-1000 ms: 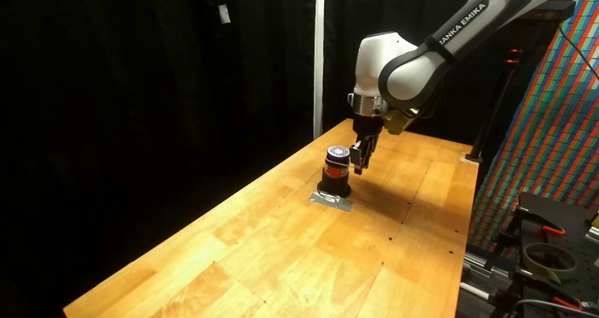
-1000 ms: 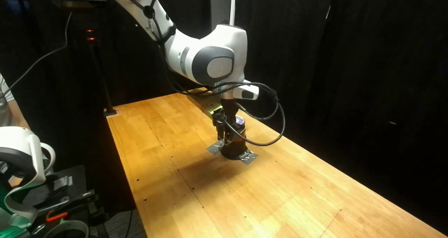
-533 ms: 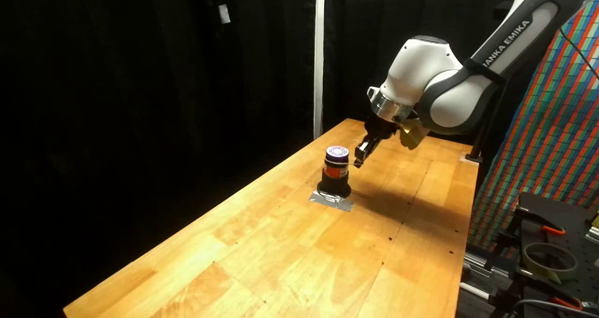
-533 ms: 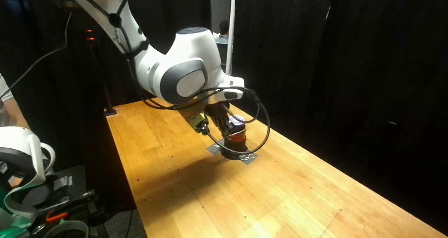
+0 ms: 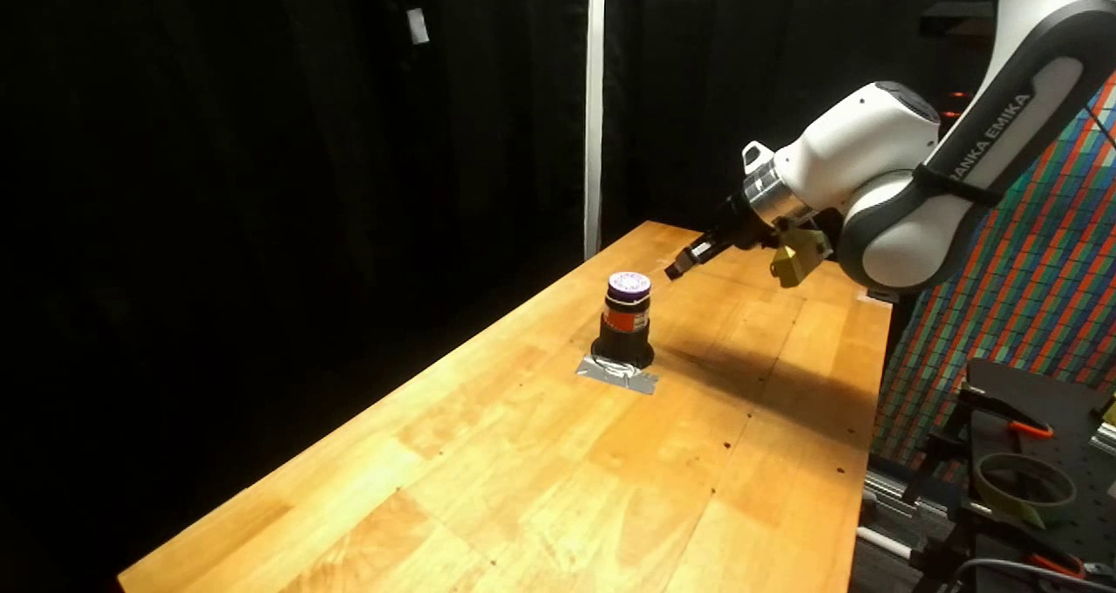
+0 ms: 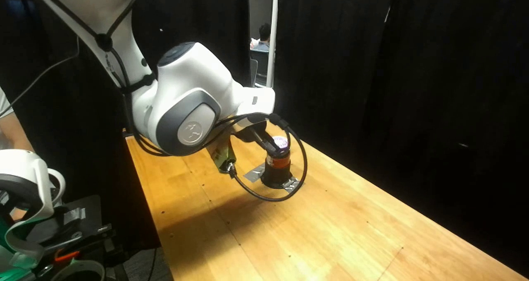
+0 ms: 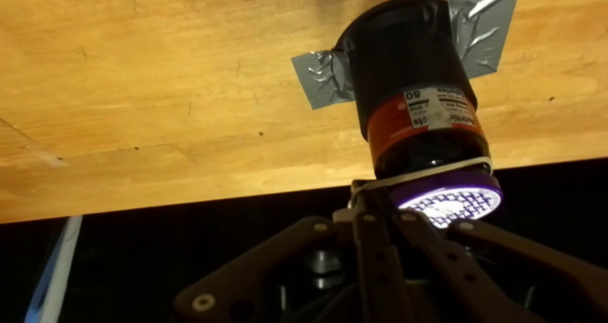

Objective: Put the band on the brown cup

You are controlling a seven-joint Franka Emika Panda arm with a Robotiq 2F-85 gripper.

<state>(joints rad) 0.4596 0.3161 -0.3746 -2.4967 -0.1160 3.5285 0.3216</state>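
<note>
The brown cup (image 5: 626, 319) is a short jar with an orange label and purple lid, upright in a black base; it also shows partly behind the gripper (image 6: 278, 162) and in the wrist view (image 7: 396, 126). The pale band (image 7: 441, 169) lies around the jar just below the lid and stretches to my fingertips, passing over their outer edge; it shows in an exterior view (image 5: 628, 302). My gripper (image 7: 375, 197) is tilted beside the lid, fingers close together and shut on the band. The fingertips are dark and partly hidden. It shows in both exterior views (image 5: 677, 270) (image 6: 277, 151).
Grey tape (image 5: 617, 375) (image 6: 253, 174) holds the black base to the wooden table (image 5: 523, 480). The gripper cable (image 6: 264, 198) loops out near the jar. A side stand with a tape roll (image 5: 1024, 488) is beyond the table edge. A person's arm (image 6: 14, 132) shows at the side.
The arm has drawn back from the jar and tilted from near upright to a slant. The fingertips have risen to lid height, the band still reaching them. The jar has not moved.
</note>
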